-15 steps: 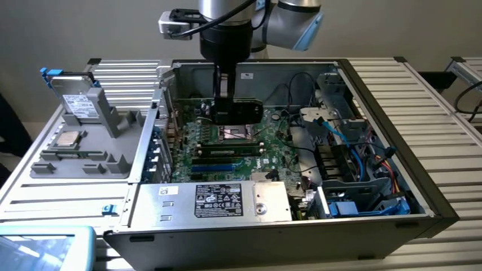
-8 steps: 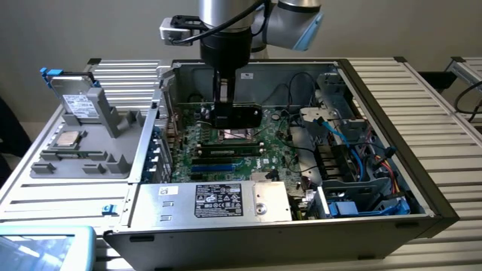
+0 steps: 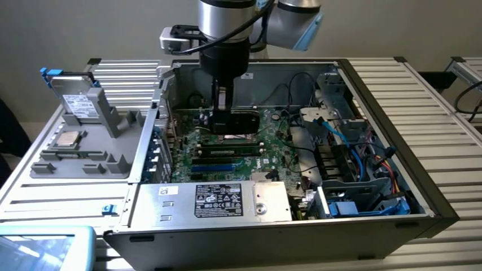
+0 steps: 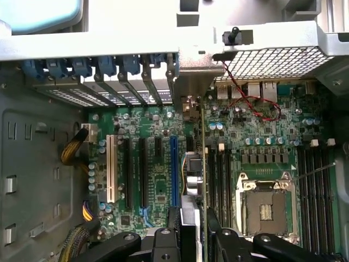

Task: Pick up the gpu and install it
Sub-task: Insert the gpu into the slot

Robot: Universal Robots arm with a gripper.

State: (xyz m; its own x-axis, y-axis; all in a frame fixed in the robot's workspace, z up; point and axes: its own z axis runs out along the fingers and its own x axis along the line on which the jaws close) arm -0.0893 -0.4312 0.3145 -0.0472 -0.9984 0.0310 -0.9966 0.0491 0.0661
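Exterior view: the gripper (image 3: 223, 116) hangs low inside the open computer case (image 3: 263, 240), its jaws closed on the gpu (image 3: 241, 121), whose black block shows just above the motherboard (image 3: 183, 169). As far as I can judge, the card is not yet seated and stands on edge over the board. The step in hand looks like lowering it into a slot. From here the thing to mind is keeping the card upright, leaning to neither side.

Wrist view: the gripper (image 4: 193, 234) clamps the gpu (image 4: 203, 158) edge-on. The card reads as a thin green line running away from the camera to its silver bracket (image 4: 191, 90), by the row of slot covers (image 4: 109, 82). It lies just beside the blue slot (image 4: 173, 164), over a darker slot next to it (which one it is meant for I cannot tell). To do this well, I judge, the card's lower edge should run parallel to the chosen slot along its whole length. The bracket should also line up with the gap at the rear before any downward push. Pressure should be straight and even, since a skewed card could jam or bend.
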